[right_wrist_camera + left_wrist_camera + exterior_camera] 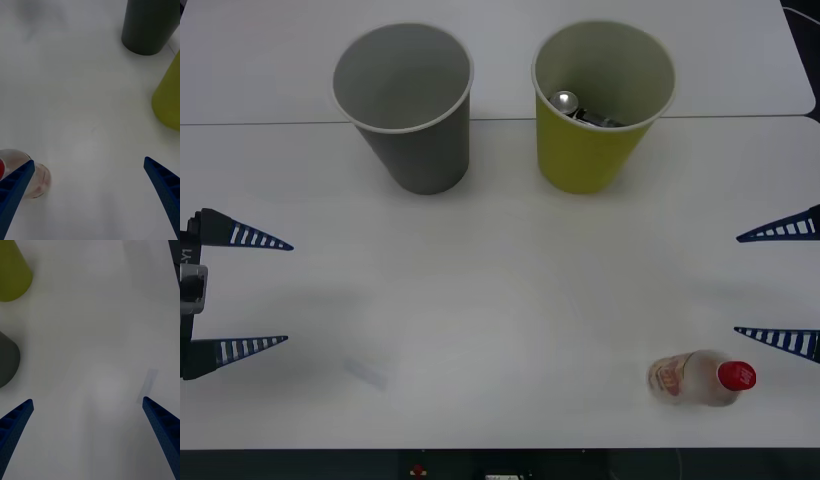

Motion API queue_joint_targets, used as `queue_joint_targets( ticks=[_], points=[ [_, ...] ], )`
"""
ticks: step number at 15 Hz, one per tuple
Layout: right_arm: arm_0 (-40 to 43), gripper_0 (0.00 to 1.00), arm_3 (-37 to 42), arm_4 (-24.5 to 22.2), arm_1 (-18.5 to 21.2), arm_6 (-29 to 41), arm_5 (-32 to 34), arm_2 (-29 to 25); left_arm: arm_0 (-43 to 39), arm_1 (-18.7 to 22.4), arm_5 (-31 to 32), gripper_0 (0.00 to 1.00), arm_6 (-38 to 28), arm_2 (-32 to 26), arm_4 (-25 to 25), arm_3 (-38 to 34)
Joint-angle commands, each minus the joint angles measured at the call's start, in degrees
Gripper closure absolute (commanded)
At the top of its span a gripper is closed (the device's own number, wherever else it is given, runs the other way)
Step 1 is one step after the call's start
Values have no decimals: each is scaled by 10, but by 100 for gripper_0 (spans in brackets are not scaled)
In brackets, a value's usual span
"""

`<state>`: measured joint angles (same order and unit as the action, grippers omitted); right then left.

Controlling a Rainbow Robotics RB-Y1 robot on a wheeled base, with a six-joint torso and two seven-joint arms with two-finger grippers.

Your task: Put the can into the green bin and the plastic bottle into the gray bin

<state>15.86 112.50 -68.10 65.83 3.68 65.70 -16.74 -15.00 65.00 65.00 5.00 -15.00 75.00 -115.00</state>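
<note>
Can [566, 101] already down inside green bin [600, 150]; gray bin [420, 150] beside it. Plastic bottle [700, 379] flat on counter [500, 290], long axis left-right, red cap toward the right edge, just beside right hand [778, 285], the nearer one. Left hand [255, 293] well apart. Both hands spread, holding nothing

1. It looks like a lab or test room: two plain white tables [500, 300] stand pushed together, their seam running from 9 to 3 o'clock behind the bins.
2. The tabletop holds just a staged sorting set: a gray bin [404, 105] at 11 o'clock, a green bin [600, 105] at 1 o'clock, and a bottle [702, 378] at 5 o'clock.
3. Nothing domestic or shop-like is visible.
</note>
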Motion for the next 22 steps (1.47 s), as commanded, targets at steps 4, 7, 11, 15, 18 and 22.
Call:
queue_joint_targets(
  ticks=[4, 7, 11, 15, 18, 22],
  points=[
    [0, 0, -84, 28, 6, -32, 121, -58, 0, 0, 0, 0, 0, 0, 0, 0],
    [0, 0, -130, 28, 6, -89, 159, -69, 0, 0, 0, 0, 0, 0, 0, 0],
    [0, 0, -200, 28, 5, -169, 197, -58, 0, 0, 0, 0, 0, 0, 0, 0],
    [-1, 0, -271, 75, 5, -247, 197, 4, 0, 0, 0, 0, 0, 0, 0, 0],
    [-7, 0, -309, 104, -3, -286, 189, 46, 0, 0, 0, 0, 0, 0, 0, 0],
    [-21, 0, -334, 104, -48, -299, 191, 65, 0, 0, 0, 0, 0, 0, 0, 0]
  ],
)
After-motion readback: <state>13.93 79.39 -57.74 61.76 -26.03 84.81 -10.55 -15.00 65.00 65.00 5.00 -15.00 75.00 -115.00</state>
